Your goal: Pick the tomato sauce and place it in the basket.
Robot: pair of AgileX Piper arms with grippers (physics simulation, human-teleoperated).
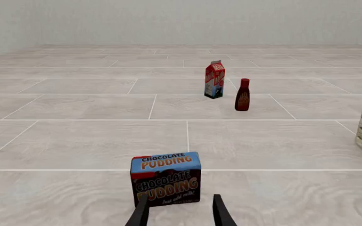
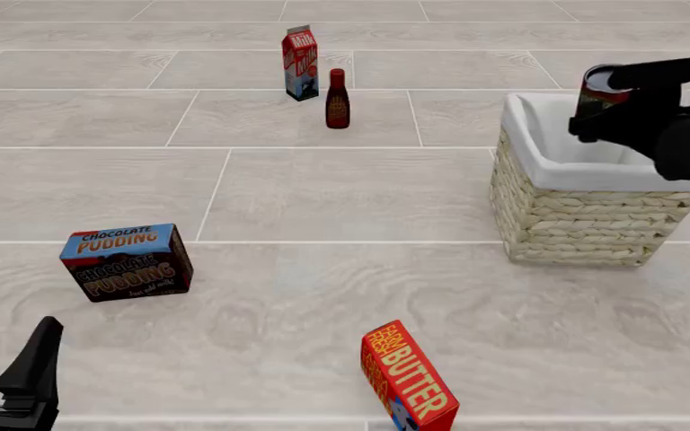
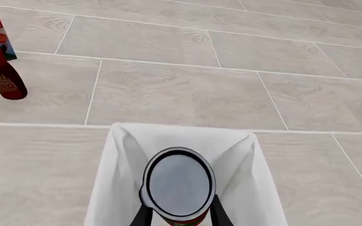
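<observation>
The tomato sauce (image 2: 600,85), a small can with a red label and grey metal top, hangs above the basket's (image 2: 573,220) opening, with my right gripper (image 2: 605,97) shut on it. In the right wrist view the tomato sauce (image 3: 179,183) shows its top, held between the fingers of the right gripper (image 3: 179,217), and the basket's white lining (image 3: 121,160) lies straight below. My left gripper (image 2: 4,348) stands open near the table's front left corner. In its own view the left gripper (image 1: 179,213) points at the chocolate pudding box and holds nothing.
A chocolate pudding box (image 2: 127,261) lies just ahead of the left gripper. A butter box (image 2: 408,377) stands tilted at front centre. At the back stand a milk carton (image 2: 302,63) and a dark red-brown bottle (image 2: 338,100).
</observation>
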